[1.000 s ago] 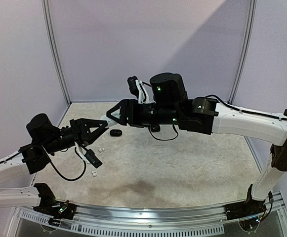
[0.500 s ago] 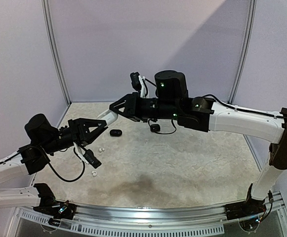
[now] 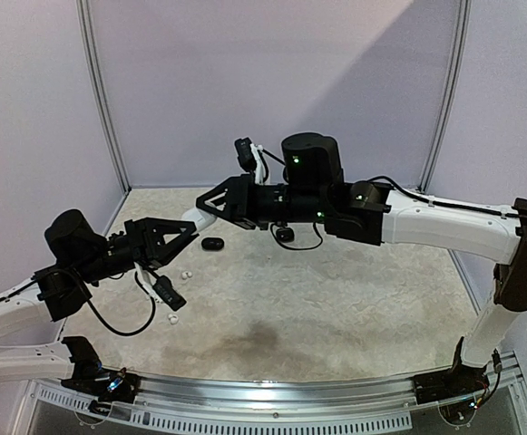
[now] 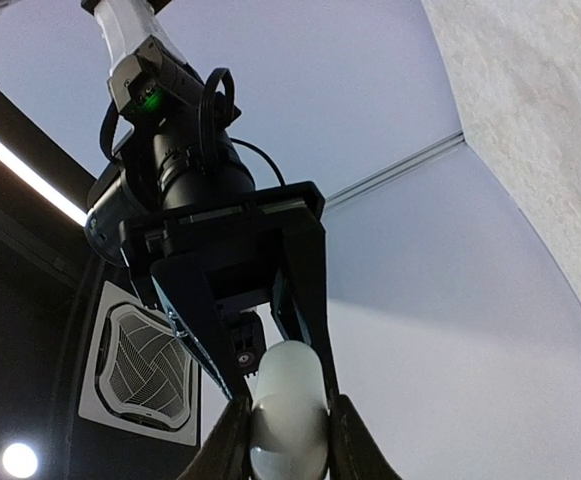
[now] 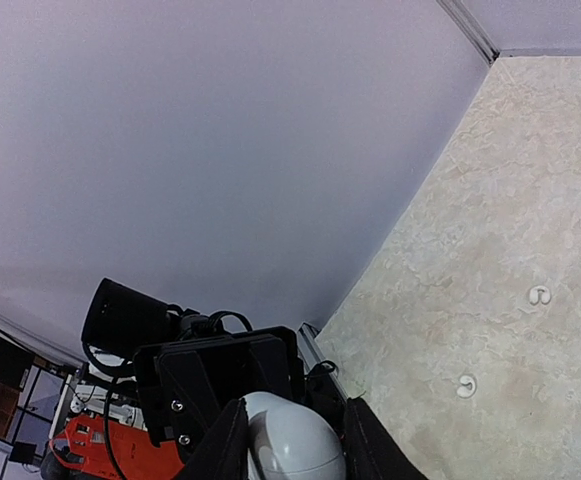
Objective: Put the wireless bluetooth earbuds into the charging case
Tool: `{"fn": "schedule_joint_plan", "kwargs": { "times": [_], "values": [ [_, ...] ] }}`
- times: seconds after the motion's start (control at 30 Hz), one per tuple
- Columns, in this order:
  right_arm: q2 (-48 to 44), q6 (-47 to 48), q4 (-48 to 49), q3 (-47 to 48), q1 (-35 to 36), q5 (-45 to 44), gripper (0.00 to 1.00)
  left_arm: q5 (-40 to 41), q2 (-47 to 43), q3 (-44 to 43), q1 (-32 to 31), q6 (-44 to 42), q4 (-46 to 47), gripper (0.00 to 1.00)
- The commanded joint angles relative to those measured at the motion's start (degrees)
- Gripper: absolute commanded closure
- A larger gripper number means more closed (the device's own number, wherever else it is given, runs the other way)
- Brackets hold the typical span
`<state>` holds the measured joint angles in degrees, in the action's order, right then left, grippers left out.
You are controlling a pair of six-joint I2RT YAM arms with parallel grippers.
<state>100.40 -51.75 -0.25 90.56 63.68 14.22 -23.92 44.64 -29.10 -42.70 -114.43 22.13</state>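
You hold the white charging case (image 4: 288, 418) up off the table (image 3: 354, 299), between both arms. Your left gripper (image 3: 188, 232) has its fingers (image 4: 226, 448) pressed against either side of the case's rounded body. Your right gripper (image 3: 206, 204) meets it from the opposite side, and in its own wrist view its two fingers are still closing on what looks like the same white shell. You cannot tell whether the lid is open, because every view shows only a smooth white dome.

As far as the views show, no earbud sits in the case yet. One white earbud (image 3: 187, 273) lies on the table below your left gripper. A second white earbud (image 3: 172, 318) lies nearer the arm bases, well apart from the first. A small black oval piece (image 3: 212, 243) rests on the table under the two grippers, and it is too small to tell whether it is an earbud or another case.

By my reading you are early in the task. The case is in hand, but it has to be opened, and every earbud has yet to be picked up and seated in it.
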Motion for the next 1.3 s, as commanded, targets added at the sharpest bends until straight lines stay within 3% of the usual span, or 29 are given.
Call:
{"fn": "schedule_joint_plan", "kwargs": {
  "times": [0.0,0.3,0.6,0.63,0.67,0.73,0.77,0.83,0.93,1.0,1.17,1.27],
  "values": [
    [0.9,-0.1,0.3,-0.3,2.3,4.4,0.68,2.2,1.1,-0.8,-0.8,-11.1,-1.6,1.0],
    [2.0,0.0,0.3,0.6,2.8,6.0,0.6,2.9,1.8,-1.5,-0.8,-10.3,-1.5,1.0],
    [1.3,1.3,0.3,0.6,2.8,5.5,0.9,4.2,1.5,-1.6,-0.8,-8.7,-2.9,1.0],
    [1.1,1.8,-0.5,0.6,2.8,4.9,0.92,5.0,1.2,-2.0,-0.8,-7.2,-4.8,0.95],
    [0.7,2.8,-1.6,0.6,2.8,3.8,0.94,6.2,0.4,-2.5,-0.8,-4.7,-7.4,0.78],
    [-0.6,5.7,-2.7,0.4,2.7,1.0,0.99,8.4,-2.0,-4.9,-0.8,4.9,-16.1,0.38],
    [-1.5,7.5,-3.0,0.3,2.6,-0.9,1.0,9.5,-3.3,-7.1,-0.7,12.0,-22.5,0.25],
    [-3.5,11.3,-3.0,0.2,2.5,-4.2,1.0,9.4,-4.9,-13.7,-0.6,28.0,-38.5,0.13],
    [-6.2,18.3,-2.1,0.1,2.4,-9.2,1.0,4.1,-4.0,-23.0,-0.5,49.6,-56.9,0.1],
    [-7.5,22.5,-0.4,-0.6,2.4,-11.4,1.0,-2.8,-3.3,-26.2,-0.5,61.8,-63.9,0.1],
    [-9.2,30.0,2.8,-0.7,2.1,-12.6,1.0,-5.5,-3.7,-25.7,-0.2,90.0,-58.7,0.13],
    [-9.4,32.4,5.6,-0.8,2.1,-10.5,1.0,-6.6,-3.5,-25.9,0.9,102.2,-52.1,0.21]
  ]
}}
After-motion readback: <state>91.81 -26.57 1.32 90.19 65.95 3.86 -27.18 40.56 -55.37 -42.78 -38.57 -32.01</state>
